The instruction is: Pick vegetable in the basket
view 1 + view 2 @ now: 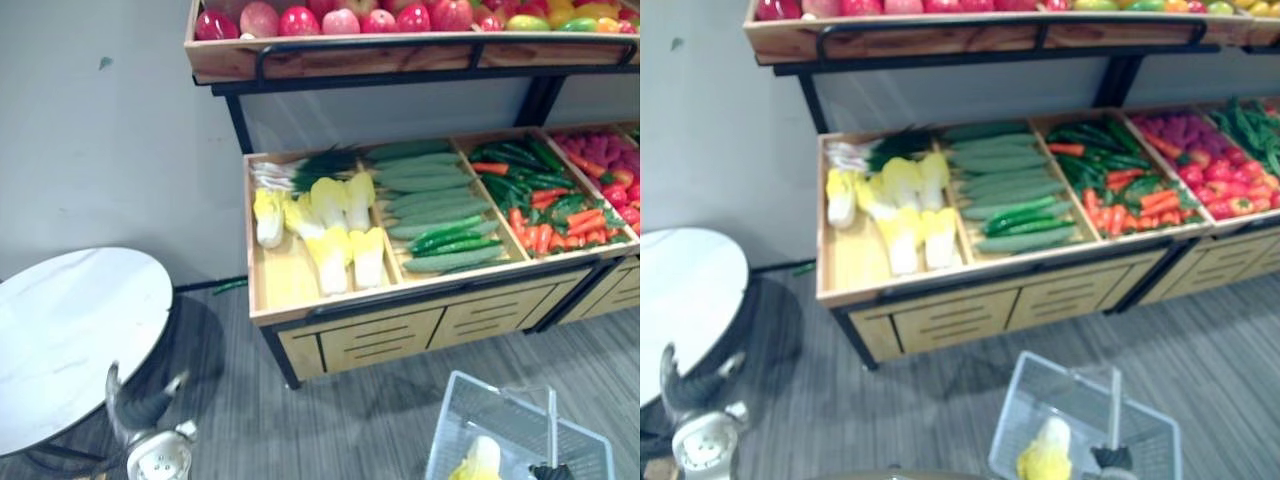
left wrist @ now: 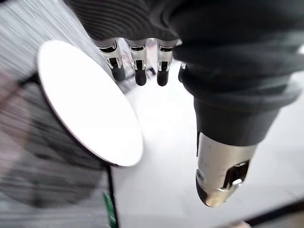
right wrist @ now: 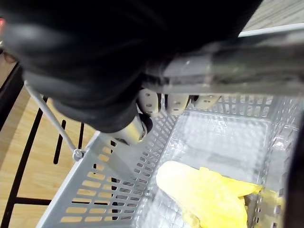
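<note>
right hand clenched round the handle of the grey basket. yellow cabbage lies inside the basket. left hand released, fingers straight, near round white table.

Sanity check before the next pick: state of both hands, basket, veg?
left hand: open, fingers straight, holding nothing
right hand: shut on basket handle
basket: held by the handle, upright
yellow cabbage: lying in the basket
shelf cabbages: lying in the leftmost crate, untouched
</note>
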You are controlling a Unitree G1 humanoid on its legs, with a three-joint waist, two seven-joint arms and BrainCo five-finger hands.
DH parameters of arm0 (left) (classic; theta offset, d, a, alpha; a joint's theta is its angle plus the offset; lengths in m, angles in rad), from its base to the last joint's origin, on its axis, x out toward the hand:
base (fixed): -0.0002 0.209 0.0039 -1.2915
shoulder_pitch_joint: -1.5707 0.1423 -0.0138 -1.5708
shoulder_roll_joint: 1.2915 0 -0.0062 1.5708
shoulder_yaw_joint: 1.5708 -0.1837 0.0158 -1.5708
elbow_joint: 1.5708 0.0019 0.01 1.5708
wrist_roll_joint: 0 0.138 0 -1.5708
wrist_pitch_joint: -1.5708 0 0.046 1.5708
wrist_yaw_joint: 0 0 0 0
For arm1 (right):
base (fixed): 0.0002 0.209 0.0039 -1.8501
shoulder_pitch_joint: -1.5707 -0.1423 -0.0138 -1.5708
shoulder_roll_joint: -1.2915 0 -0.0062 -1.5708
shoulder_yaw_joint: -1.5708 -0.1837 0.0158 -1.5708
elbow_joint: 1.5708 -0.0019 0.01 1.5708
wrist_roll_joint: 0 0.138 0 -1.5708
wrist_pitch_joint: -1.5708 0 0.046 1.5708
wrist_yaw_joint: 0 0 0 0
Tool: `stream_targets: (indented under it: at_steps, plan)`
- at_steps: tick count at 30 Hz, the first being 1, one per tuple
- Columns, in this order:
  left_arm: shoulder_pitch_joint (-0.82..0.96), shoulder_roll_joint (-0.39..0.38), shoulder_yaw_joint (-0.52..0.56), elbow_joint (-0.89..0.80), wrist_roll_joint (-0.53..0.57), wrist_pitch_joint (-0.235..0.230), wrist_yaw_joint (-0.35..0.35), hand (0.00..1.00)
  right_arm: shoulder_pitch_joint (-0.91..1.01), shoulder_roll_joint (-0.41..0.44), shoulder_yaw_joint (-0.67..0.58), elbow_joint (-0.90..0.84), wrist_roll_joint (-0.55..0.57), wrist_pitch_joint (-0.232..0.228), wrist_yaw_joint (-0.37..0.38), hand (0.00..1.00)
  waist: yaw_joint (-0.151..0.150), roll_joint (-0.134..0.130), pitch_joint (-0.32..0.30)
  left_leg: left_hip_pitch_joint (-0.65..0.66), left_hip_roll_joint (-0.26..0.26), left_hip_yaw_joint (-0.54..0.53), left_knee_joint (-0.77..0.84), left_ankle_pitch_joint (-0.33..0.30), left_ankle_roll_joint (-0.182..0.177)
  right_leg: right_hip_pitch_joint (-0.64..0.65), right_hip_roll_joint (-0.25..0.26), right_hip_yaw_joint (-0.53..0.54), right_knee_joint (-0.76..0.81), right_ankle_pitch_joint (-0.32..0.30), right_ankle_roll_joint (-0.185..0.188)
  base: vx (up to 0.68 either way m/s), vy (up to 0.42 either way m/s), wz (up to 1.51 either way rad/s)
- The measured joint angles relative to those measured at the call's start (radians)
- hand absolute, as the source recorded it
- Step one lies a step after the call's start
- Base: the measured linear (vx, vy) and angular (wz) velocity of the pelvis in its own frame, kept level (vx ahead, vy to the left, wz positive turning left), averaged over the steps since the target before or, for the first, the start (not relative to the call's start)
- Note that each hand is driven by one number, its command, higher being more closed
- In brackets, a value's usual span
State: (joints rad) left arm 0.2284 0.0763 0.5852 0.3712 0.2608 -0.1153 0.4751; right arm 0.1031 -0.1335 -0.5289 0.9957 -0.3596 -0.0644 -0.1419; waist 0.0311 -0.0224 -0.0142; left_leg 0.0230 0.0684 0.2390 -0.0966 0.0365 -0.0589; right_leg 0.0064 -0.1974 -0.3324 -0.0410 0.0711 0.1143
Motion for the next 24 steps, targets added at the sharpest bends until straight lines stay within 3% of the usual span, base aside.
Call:
stream_targets:
  at_steps: [3,5,8,10,12,14,17,24]
  plan:
    - [-0.006,-0.014,0.114,0.200,-0.005,0.018,0.072,0.00,-0.001,0.029,0.028,0.000,0.017,-0.012,-0.020,1.00,-0.001,-0.006,-0.013,-0.001,0.000,0.006,-0.004,-0.004,-0.001,0.002,0.001,-0.001,-0.013,-0.003,0.001,-0.01,-0.004,-0.03]
    - [-0.012,-0.016,0.189,0.384,-0.045,0.041,0.070,0.00,-0.009,0.033,0.040,0.006,0.032,-0.022,-0.026,1.00,-0.001,-0.008,-0.014,-0.003,-0.002,0.007,-0.005,-0.009,0.000,0.003,0.000,0.000,-0.026,-0.006,0.005,0.00,0.000,0.00]
    - [0.010,-0.017,0.188,0.567,-0.062,0.074,0.039,0.00,-0.024,0.032,0.056,0.043,0.050,-0.034,-0.028,1.00,-0.001,-0.015,-0.014,-0.004,-0.003,0.006,-0.005,-0.013,-0.003,0.004,0.001,0.002,-0.032,-0.006,0.006,0.01,-0.003,0.00]
    - [0.015,-0.018,0.154,0.629,-0.057,0.092,-0.005,0.00,-0.025,0.032,0.073,0.044,0.056,-0.034,-0.027,1.00,-0.002,-0.017,-0.013,-0.004,-0.003,0.009,-0.004,-0.013,-0.007,0.004,0.003,0.006,-0.032,-0.006,0.006,0.04,-0.012,-0.05]
    - [0.026,-0.021,0.070,0.672,0.025,0.120,-0.080,0.00,-0.044,0.031,0.100,0.064,0.055,-0.033,-0.023,1.00,-0.003,-0.016,-0.013,-0.002,-0.003,0.025,-0.003,-0.018,-0.009,-0.004,0.005,0.023,-0.033,-0.001,0.003,0.04,-0.008,-0.22]
    - [0.029,-0.023,-0.023,0.694,0.119,0.119,-0.156,0.00,-0.061,0.030,0.126,0.081,0.054,-0.034,-0.021,1.00,-0.006,-0.016,-0.013,0.004,-0.003,0.046,0.001,-0.020,-0.012,-0.012,0.010,0.047,-0.033,0.003,0.009,0.05,-0.005,-0.31]
    - [0.018,-0.027,-0.111,0.697,0.142,0.115,-0.219,0.00,-0.063,0.026,0.150,0.081,0.054,-0.035,-0.017,1.00,-0.012,-0.012,-0.011,0.017,0.000,0.058,0.002,-0.022,-0.008,-0.012,0.016,0.067,-0.033,0.004,0.011,0.04,-0.026,-0.21]
    - [-0.009,-0.021,-0.246,0.696,0.138,0.078,-0.245,0.00,-0.061,0.013,0.168,0.083,0.054,-0.033,-0.005,1.00,-0.031,-0.002,0.000,0.036,0.005,0.067,0.002,-0.031,-0.014,-0.003,0.022,0.080,-0.031,0.003,0.010,0.00,-0.031,-0.07]
